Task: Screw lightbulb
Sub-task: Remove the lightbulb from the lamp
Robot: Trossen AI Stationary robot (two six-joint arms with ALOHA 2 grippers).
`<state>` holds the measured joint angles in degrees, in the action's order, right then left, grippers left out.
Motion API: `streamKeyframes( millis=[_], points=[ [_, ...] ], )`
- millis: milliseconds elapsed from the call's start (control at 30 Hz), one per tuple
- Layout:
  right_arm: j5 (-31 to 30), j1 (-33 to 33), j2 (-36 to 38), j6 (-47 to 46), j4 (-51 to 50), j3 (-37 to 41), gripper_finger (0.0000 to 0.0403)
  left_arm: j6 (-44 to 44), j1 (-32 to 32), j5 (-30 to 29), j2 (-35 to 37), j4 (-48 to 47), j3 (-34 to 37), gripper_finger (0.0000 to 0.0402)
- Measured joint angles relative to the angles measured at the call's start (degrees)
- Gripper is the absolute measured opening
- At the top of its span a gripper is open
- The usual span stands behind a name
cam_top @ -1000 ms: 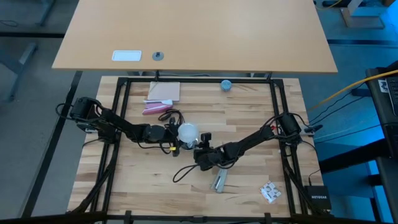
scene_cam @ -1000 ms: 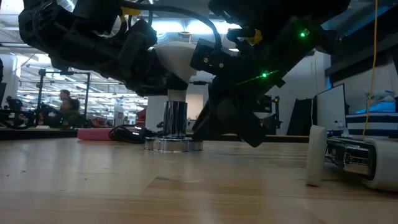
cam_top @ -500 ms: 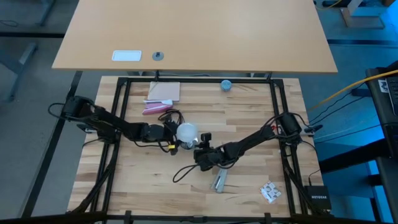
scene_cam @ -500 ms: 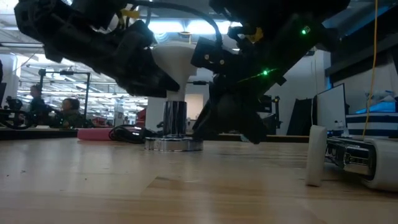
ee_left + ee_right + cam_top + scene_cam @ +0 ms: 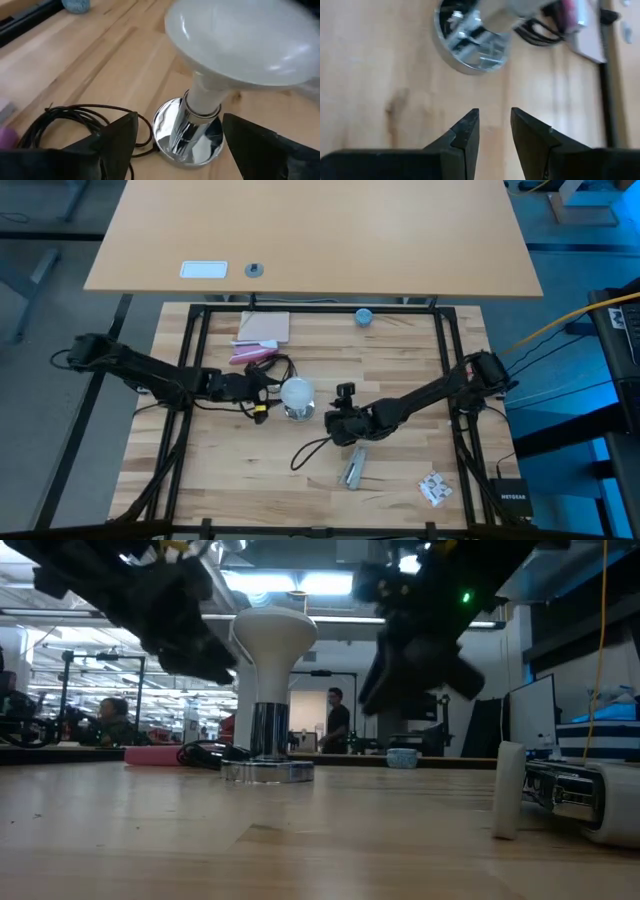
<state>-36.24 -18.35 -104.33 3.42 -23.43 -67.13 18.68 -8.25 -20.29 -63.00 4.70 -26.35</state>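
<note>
The white lightbulb [image 5: 297, 392] stands upright, its pale neck [image 5: 202, 97] set in a chrome socket [image 5: 268, 730] on a round chrome base [image 5: 268, 772] in the middle of the table. My left gripper [image 5: 262, 387] hovers open just left of the bulb, and in the left wrist view its fingers [image 5: 120, 137] stand either side of the socket, well apart from it. My right gripper [image 5: 345, 415] hangs right of the socket and above the wood. Its fingers [image 5: 469, 127] are a little apart with nothing between them.
A black cable [image 5: 275, 368] coils left of the base, and another cable [image 5: 310, 450] loops in front. A pink object [image 5: 250, 355] and a pad [image 5: 265, 328] lie at the far left, a small blue round object [image 5: 364, 317] far back. A metal tool [image 5: 352, 472] lies nearer.
My left gripper has come off the bulb and drawn back toward the table's left edge, rising. My right gripper has lifted and moved away from the socket toward the right. The bulb stays upright in the socket, now clear of both grippers.
</note>
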Motion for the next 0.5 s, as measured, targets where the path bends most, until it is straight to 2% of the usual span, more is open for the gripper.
streamKeyframes(
  millis=[233, 500],
  points=[
    [-0.85, 0.00, 12.63, 0.32, -3.53, 0.02, 0.0115, 6.12, 0.00, 3.03, 14.49, -4.65, -0.92, 0.0282],
    [-0.65, 0.00, 29.47, 3.05, -3.51, 0.00, 0.0115, 6.80, 0.00, 4.18, 32.83, -4.54, -1.53, 0.0282]
  ],
)
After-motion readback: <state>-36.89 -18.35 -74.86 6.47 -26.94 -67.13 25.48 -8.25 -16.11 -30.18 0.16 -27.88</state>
